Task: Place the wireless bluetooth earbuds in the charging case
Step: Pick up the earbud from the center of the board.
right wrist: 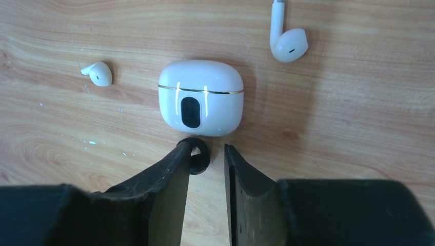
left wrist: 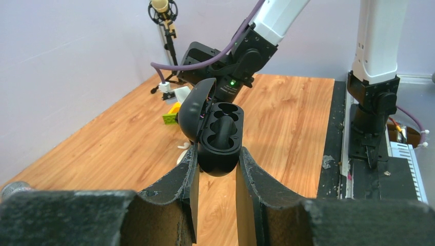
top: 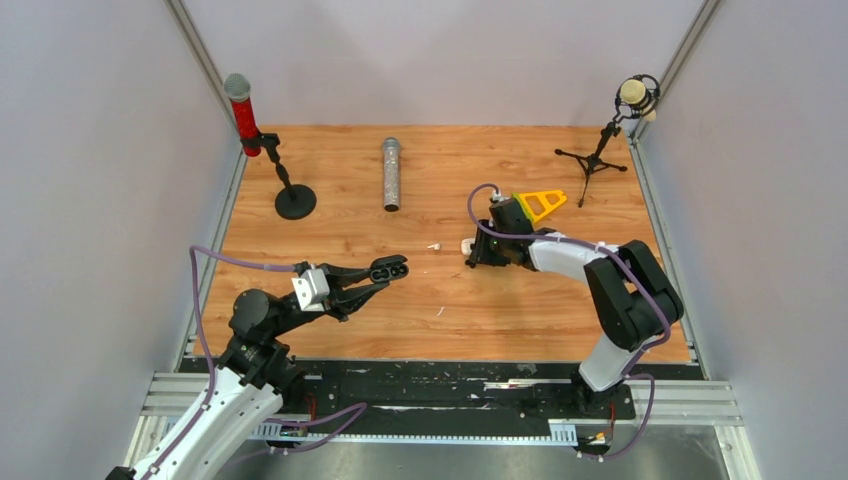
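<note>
Left claw (left wrist: pixel 218 151) fingers fill the bottom of its wrist view, closed on the lower body of a black charging case (left wrist: pixel 221 134). The case is held clear of the counter (left wrist: pixel 287 128), its lid (left wrist: pixel 195 109) swung open toward 10 o'clock and its wells facing the camera.

In the right wrist view the right claw (right wrist: pixel 206 147) hangs low over the wood with a narrow gap between its fingers. A small rounded black piece (right wrist: pixel 199 158) sits against the tip of the 9 o'clock finger only. It does not span the gap, and I cannot tell whether it is an earbud.

Just past the fingertips, at 12 o'clock, a white case (right wrist: pixel 201 97) lies shut on the counter. A white earbud (right wrist: pixel 97 73) lies at the case's 10 o'clock, and a stemmed white earbud (right wrist: pixel 289 43) at its 1 o'clock — both apart from it.

From above, a thin white sliver (top: pixel 440 311) lies at 6 o'clock of the white case. A silver microphone (top: pixel 391 173) lies flat toward the far edge, and a red microphone (top: pixel 240 105) stands at far left.
</note>
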Tool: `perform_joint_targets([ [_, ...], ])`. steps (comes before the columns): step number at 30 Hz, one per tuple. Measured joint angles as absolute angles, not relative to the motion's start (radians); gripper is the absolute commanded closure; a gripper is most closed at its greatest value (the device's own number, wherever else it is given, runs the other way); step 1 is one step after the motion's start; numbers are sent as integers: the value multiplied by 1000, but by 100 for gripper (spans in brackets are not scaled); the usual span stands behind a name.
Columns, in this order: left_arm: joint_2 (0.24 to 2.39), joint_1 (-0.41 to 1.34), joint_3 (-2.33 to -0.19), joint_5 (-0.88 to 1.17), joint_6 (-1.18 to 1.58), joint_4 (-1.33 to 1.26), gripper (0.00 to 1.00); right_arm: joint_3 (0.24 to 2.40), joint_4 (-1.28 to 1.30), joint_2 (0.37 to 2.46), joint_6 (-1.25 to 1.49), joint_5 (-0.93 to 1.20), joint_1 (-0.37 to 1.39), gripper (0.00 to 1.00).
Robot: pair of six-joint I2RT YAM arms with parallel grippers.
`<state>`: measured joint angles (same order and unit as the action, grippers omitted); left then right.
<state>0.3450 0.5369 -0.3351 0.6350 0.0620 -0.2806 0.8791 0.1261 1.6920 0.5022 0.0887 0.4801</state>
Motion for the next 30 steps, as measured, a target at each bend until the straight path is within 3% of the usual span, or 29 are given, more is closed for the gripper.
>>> perform_joint_targets([
  [7,345,537,-335,635,62,-281,100,866,96,1691,503,88,512,68],
  [12,345,537,-335,635,62,-280,100,844,80,1678,502,88,531,75],
  [20,345,537,-335,635,62,-281,100,825,73,1666,495,92,537,80],
  [25,345,537,-335,635,62,-281,100,810,70,1652,481,91,537,100],
  [30,345,537,-335,635,62,-280,100,796,70,1637,454,91,537,100],
])
